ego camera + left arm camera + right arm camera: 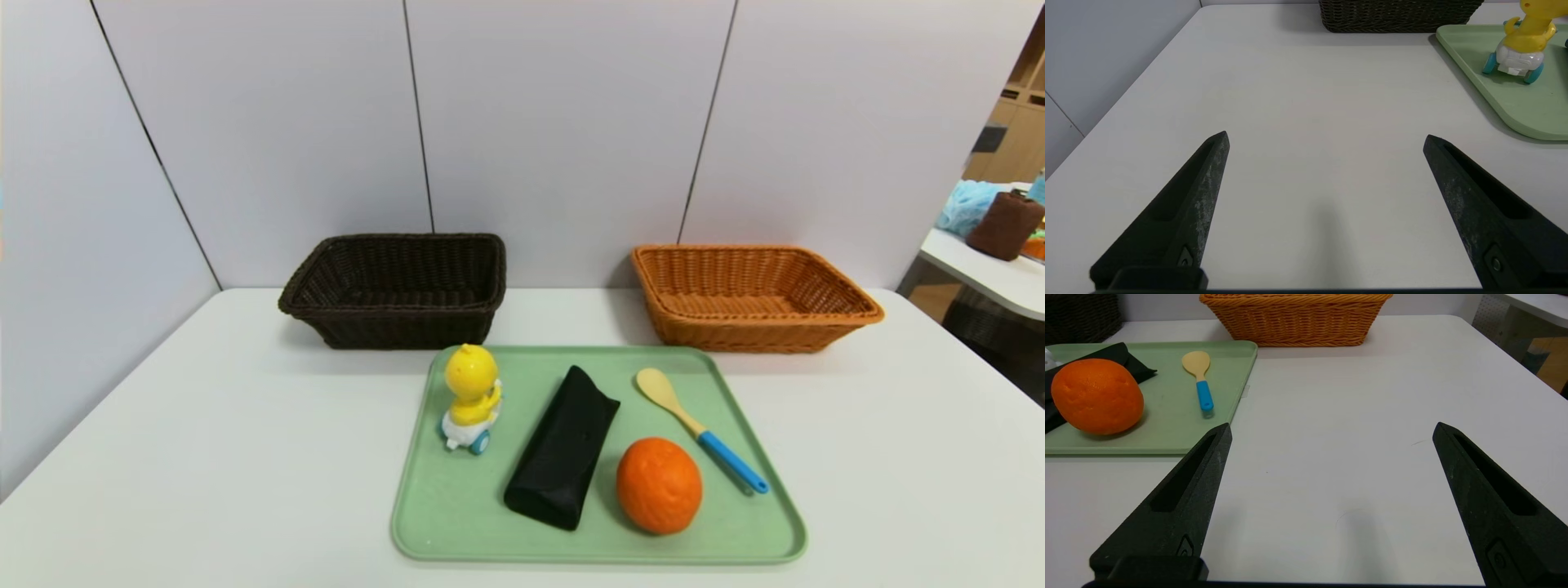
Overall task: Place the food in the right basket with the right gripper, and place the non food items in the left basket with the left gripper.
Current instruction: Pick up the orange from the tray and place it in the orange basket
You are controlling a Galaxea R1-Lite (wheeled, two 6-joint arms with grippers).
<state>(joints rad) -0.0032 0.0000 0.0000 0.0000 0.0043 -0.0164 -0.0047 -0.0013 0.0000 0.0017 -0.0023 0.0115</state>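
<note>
A: Which items lie on the green tray (441,506), and in what order?

B: From the robot's left to its right: a yellow duck toy (471,397) upright on white-and-blue wheels; a long black pouch (563,446) lying lengthwise, touching or nearly touching the orange (659,485) beside it; and, beyond the fruit, a wooden spoon (699,429) with a blue handle, its bowl toward the baskets.

A: Where do the baskets stand?

B: Behind the tray, against the wall panels. The dark brown basket (398,290) sits at the left, just beyond the tray's far left corner; the orange-tan basket (747,296) sits at the right, well apart from the first. Nothing shows inside either.

A: And the claws?

B: Neither appears in the head view. In the left wrist view the left gripper (1326,139) is held over bare white table (898,457) with its jaws spread wide, holding nothing; the duck shows off to one side. In the right wrist view the right gripper (1332,429) is likewise spread wide and empty over the table, just beside the tray's edge, the orange and spoon near it
</note>
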